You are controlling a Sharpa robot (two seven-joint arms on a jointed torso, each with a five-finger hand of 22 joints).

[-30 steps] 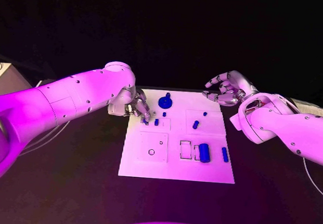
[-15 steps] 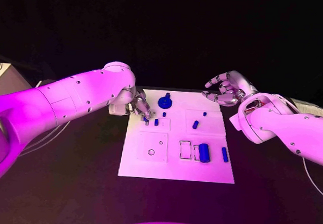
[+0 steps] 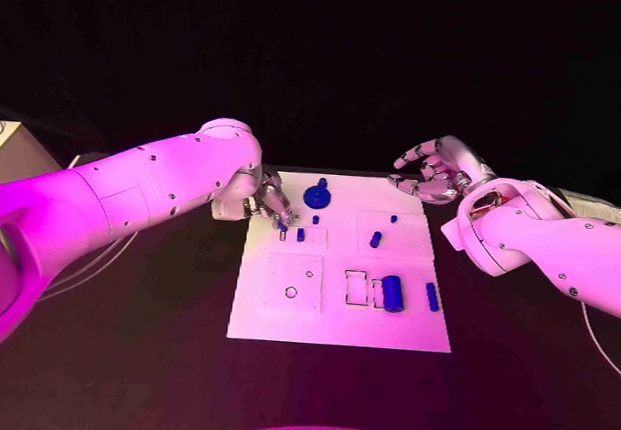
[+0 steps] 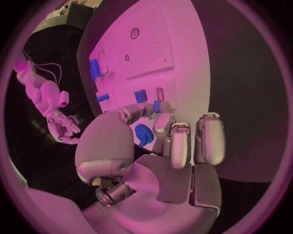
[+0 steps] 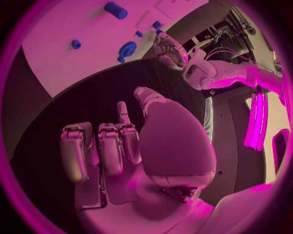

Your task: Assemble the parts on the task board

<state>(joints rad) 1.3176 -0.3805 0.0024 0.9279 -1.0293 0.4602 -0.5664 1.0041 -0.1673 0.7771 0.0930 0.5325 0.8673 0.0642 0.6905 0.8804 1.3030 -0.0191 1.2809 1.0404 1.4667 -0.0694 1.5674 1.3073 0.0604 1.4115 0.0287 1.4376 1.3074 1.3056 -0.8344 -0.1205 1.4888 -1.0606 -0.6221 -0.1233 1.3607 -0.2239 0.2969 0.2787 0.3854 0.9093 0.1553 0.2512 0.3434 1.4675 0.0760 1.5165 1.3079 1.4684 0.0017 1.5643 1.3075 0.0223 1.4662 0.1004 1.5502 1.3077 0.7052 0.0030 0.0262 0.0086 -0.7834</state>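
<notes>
The left hand [image 3: 268,204] sits at the task board's [image 3: 303,315] ten o'clock corner, fingertips pinching a small blue part [image 3: 283,226] just above the board, with the round blue knob part [image 3: 318,197] at its two o'clock. Further right, a short peg [image 3: 376,239] lies mid-board and a large cylinder [image 3: 392,293] at five o'clock. The right hand [image 3: 432,171] hovers off the board's one o'clock corner, fingers loosely curled, holding nothing.

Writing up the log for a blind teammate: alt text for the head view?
The left hand pinches a small blue part at the white task board's far left corner. The right hand hovers empty, fingers curled, beyond its far right corner.
</notes>
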